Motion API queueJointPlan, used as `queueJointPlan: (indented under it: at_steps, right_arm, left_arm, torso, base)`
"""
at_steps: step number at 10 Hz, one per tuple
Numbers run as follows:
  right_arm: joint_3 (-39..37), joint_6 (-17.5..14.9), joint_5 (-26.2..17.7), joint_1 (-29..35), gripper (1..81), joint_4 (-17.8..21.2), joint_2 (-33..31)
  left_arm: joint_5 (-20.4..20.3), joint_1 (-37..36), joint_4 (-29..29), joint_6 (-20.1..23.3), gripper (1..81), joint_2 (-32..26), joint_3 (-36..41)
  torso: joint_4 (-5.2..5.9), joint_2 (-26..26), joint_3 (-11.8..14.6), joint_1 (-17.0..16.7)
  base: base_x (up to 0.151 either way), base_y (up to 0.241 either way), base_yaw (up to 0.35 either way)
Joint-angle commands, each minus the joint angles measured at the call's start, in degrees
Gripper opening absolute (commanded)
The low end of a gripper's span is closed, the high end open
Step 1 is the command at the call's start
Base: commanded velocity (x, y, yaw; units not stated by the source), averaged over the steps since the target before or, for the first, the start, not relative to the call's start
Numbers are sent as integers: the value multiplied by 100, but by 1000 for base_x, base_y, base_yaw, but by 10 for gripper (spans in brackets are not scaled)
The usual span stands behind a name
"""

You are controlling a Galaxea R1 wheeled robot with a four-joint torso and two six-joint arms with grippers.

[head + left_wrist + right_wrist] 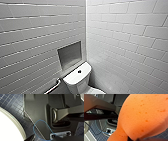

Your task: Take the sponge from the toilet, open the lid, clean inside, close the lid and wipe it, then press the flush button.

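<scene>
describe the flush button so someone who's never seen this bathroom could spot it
Where the two white tiled walls meet, below the grey recessed niche, stands the white toilet. The flush button sits in the middle of its flat tank top: a small round dark spot, the one dark mark on that white surface.

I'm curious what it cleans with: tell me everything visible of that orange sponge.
The sponge is bright orange, soft-looking foam, finely pored and dotted with darker specks. It bulges and narrows at one end, as if squeezed, where something dark meets it. It sits close to the right wrist camera, clear of the dark gridded floor.
</scene>
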Motion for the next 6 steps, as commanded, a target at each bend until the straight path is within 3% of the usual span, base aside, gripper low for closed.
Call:
queueJointPlan:
  at_steps: [1, 6]
  right_arm:
    - [78, -19, -334, 127, 10, -81, 19]
    - [87, -19, -316, 136, 10, -73, 10]
  left_arm:
    - [378, -462, 16, 48, 811, -378, 616]
    - [387, -1268, -125, -40, 811, -2320, 4053]
  torso:
    - [0, 0, 0, 0]
    - [0, 0, 0, 0]
  base:
    - [0, 0, 0]
    - [0, 0, 0]
